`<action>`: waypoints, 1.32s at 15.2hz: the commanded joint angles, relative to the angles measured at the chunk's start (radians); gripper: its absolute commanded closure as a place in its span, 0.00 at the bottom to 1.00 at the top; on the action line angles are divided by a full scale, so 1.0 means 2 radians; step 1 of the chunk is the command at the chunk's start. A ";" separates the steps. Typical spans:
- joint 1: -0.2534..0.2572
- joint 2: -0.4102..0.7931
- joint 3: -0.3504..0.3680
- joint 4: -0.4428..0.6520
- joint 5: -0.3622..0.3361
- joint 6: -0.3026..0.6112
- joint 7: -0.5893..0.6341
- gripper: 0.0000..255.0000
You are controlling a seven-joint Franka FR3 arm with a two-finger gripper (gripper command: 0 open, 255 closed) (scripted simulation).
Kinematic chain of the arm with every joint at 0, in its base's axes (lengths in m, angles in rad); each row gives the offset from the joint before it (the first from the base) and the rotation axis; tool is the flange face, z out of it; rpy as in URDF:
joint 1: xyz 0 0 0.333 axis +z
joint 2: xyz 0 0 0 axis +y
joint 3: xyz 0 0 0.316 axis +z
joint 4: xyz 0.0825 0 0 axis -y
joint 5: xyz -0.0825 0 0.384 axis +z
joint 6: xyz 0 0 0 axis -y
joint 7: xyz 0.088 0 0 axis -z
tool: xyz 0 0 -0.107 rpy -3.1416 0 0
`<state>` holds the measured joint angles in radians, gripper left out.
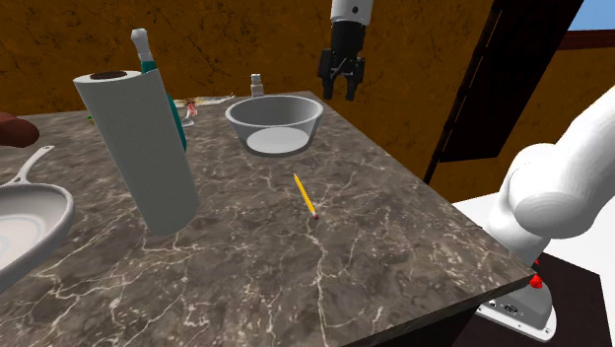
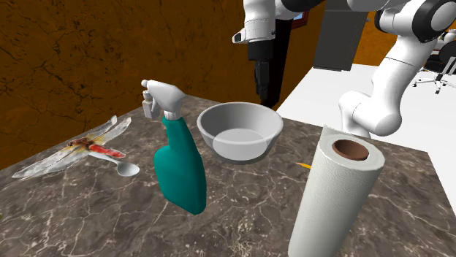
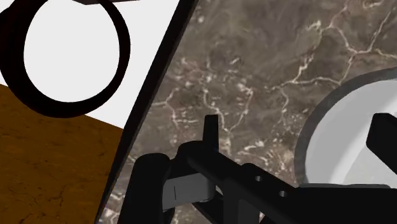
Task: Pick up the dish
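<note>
On the marble counter, by count:
- One grey bowl (image 1: 274, 126)
- One paper towel roll (image 1: 148, 158)
- One teal spray bottle (image 2: 181, 171)
- One yellow pencil (image 1: 305, 195)
- One frying pan (image 1: 30, 222)
- One spoon (image 2: 126, 169)
- One dragonfly (image 2: 80, 146)
- One small bottle (image 1: 257, 87)

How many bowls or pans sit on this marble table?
2. A grey bowl at the far edge of the table; a pale pan cut off at the shoulder view's left. The paper towel roll may hide more.
</note>
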<state>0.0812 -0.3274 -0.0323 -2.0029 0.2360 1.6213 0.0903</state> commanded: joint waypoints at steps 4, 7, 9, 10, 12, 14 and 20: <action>0.010 0.118 -0.003 0.133 0.035 -0.040 -0.004 0.00; 0.011 0.166 -0.004 0.186 0.049 -0.055 -0.006 0.00; 0.011 0.164 -0.003 0.170 0.049 -0.042 -0.010 0.00; 0.011 0.163 -0.003 0.162 0.049 -0.036 -0.012 0.00; 0.012 0.161 -0.003 0.147 0.049 -0.023 -0.016 0.00; 0.012 0.160 -0.002 0.136 0.049 -0.012 -0.019 0.00; 0.012 0.161 -0.002 0.137 0.049 -0.013 -0.018 1.00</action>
<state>0.1050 -0.0057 -0.0374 -1.7288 0.3345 1.5959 0.0537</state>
